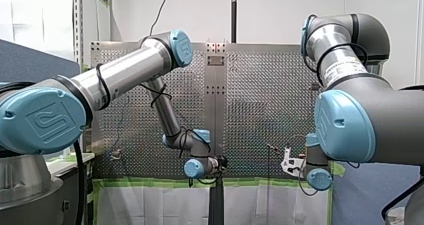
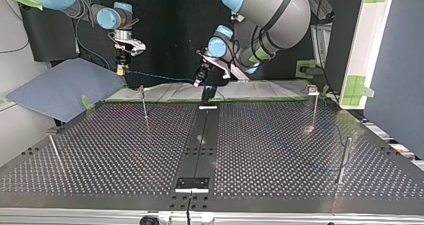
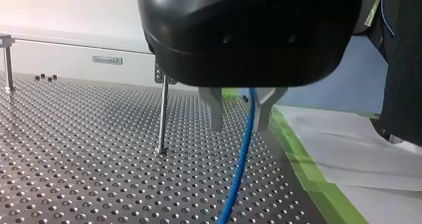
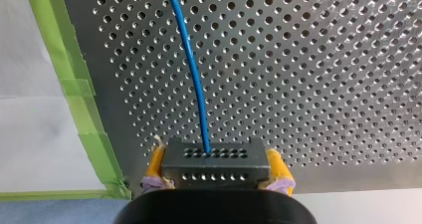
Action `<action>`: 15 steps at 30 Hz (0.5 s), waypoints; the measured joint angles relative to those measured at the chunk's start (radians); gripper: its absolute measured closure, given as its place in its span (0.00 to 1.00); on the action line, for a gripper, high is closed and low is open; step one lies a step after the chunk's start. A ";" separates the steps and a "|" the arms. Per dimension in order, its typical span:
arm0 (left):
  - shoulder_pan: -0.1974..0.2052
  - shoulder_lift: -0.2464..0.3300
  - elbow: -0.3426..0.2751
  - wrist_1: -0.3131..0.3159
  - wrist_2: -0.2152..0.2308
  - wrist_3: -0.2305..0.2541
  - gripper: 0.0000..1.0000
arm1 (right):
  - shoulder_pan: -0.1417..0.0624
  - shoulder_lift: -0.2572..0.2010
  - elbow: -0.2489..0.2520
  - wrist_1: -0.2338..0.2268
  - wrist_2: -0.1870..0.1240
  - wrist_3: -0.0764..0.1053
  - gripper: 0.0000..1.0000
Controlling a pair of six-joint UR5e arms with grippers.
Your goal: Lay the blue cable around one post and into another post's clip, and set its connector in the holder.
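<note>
Blue cable (image 4: 196,79) hangs near the table edge (image 4: 115,109) (green-taped).

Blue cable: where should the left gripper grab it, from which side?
Likely the straight run between the open fingers of my left gripper, pinched across its thin width from above. The blue cable hangs clear of the table there; its connector end is taken by my right gripper.

The only mark that could be made out was the maker's emblem, a stylised UR, raised on the blue joint cap (image 1: 42,120) of my left arm (image 1: 125,72) at the front view's left. A white label (image 1: 341,71) on my right arm (image 1: 380,105) carried print too small to read. So did a small plate (image 3: 106,59) on the pale wall in the left wrist view.
</note>
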 joint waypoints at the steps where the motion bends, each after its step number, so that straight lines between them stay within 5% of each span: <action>1: 0.000 0.000 0.000 0.000 0.000 0.000 0.78 | 0.000 0.000 0.000 0.000 0.000 0.000 1.00; 7: 0.000 0.000 0.000 0.001 0.000 0.001 1.00 | 0.000 0.000 0.000 0.000 0.000 0.000 1.00; 15: 0.000 0.000 0.000 0.003 0.000 0.003 1.00 | 0.000 0.000 0.000 0.000 0.000 0.000 1.00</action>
